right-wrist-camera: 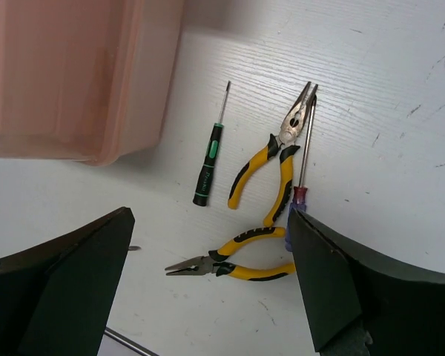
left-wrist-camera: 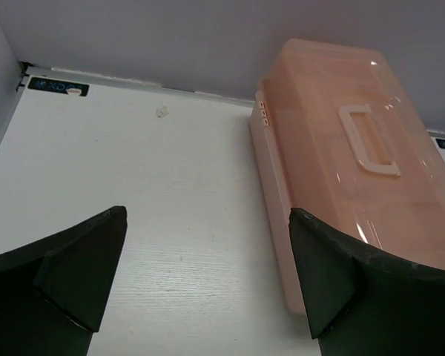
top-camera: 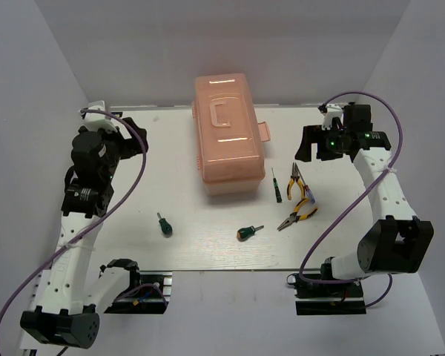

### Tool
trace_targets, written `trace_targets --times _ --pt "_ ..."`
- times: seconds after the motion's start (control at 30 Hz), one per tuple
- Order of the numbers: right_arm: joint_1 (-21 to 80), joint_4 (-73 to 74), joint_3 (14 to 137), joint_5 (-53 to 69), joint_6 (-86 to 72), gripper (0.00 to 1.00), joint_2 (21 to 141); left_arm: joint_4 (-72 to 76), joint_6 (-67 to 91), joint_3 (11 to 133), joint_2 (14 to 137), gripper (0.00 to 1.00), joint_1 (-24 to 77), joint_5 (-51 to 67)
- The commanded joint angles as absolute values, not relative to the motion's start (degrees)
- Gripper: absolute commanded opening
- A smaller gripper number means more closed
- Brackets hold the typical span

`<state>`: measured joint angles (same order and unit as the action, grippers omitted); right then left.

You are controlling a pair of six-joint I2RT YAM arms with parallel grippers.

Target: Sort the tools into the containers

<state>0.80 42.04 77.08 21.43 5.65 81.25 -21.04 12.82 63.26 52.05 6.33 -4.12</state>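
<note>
1. A translucent salmon-pink plastic toolbox with a rounded lid and moulded handle stands lengthwise at the far middle of the white worktop. Its lid is shut, so the compartments inside can be neither seen nor reached.
2. All the tools lie loose on the worktop, none sorted. Just right of the toolbox is a thin dark green screwdriver. Beside it lie yellow-and-black-handled pliers, with a slim purple-handled driver touching their right side. A second pair of yellow-and-black pliers lies nearer the arms.
3. Towards the front edge, well apart, lie two stubby green-handled screwdrivers with orange collars: the left stubby screwdriver and the middle stubby screwdriver.
4. The left claw is spread wide and holds nothing. It hangs left of the toolbox, facing its long side, probably placed to steady or open the box.
5. The right claw is likewise wide and empty, hovering above the cluster of pliers, likely lined up to pick there.
6. Sorting appears not yet begun, and the lid likely needs lifting first.
</note>
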Motion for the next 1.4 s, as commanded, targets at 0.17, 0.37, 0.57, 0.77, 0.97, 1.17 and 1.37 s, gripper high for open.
trace_targets --times 0.17,0.37,0.57,0.77,0.97,1.17,1.37 --pt "0.8 44.6 79.4 31.8 18.2 0.90 81.5 -23.6 14.9 63.7 57.2 0.86 6.2 3.4" --pt "2.2 44.6 85.1 39.9 20.6 0.00 84.6 -23.6 16.3 65.5 61.2 0.00 6.2 8.3" --pt "10.7 46.5 108.4 38.4 16.7 0.19 101.8 -20.0 21.0 65.5 64.8 0.30 6.8 15.6" --pt "19.2 38.9 128.9 33.1 -2.6 0.88 116.5 -19.4 22.1 66.0 67.8 0.85 6.8 18.5" --pt "25.0 25.2 128.7 30.5 -11.1 0.85 120.6 -20.0 22.1 67.1 68.9 0.85 6.8 20.1" --pt "29.5 21.2 129.6 23.8 -14.4 0.80 124.3 -20.0 22.1 67.1 70.8 0.85 6.8 21.2" --pt "31.5 22.2 126.5 19.2 -15.0 0.77 124.4 -18.7 21.6 68.1 74.0 0.85 6.8 22.3"
